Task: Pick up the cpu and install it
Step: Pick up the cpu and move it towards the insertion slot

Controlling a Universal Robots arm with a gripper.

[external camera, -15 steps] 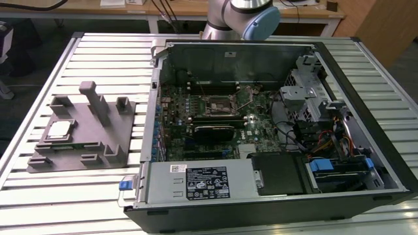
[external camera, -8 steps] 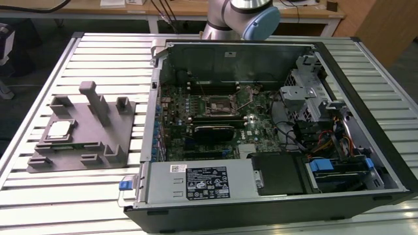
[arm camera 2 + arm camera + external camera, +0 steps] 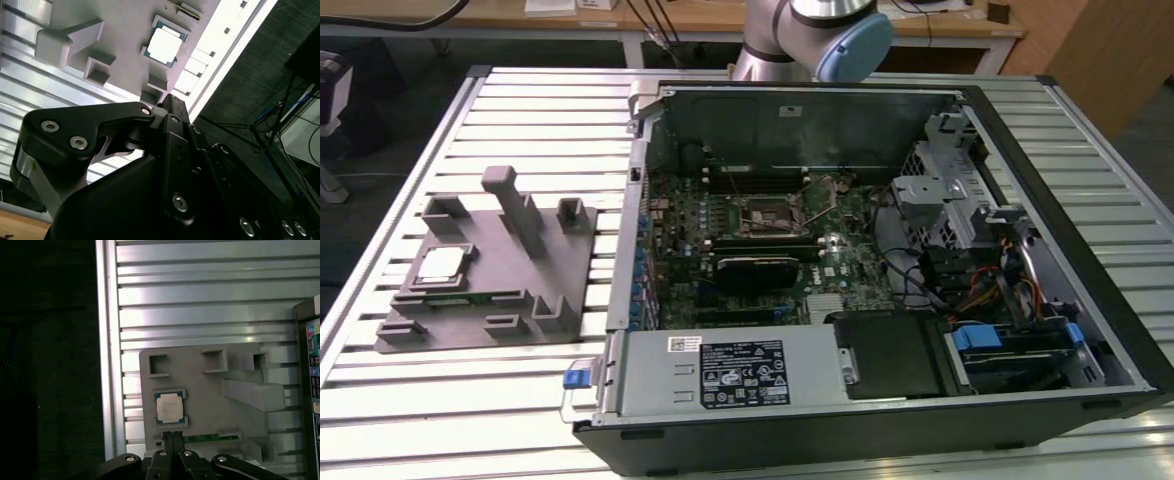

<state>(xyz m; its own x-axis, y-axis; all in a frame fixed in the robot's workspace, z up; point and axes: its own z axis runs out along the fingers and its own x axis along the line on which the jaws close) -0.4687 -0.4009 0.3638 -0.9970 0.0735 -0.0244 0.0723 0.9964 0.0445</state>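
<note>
Robotics lab bench: slotted aluminium-profile table (image 3: 520,95), grey moulded plastic parts fixture (image 3: 494,270), opened black desktop tower case (image 3: 801,125), cable-strewn wooden desk (image 3: 720,22) behind.

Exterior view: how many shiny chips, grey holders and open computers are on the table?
cpu chip: 1
grey holder: 1
open computer: 1
Total: 3

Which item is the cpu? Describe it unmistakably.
On the slatted metal table, beside the open computer case on the exterior view's left, lies a grey moulded fixture. The cpu sits flat in a square recess there: the sole shiny silver square among grey blocks.
</note>
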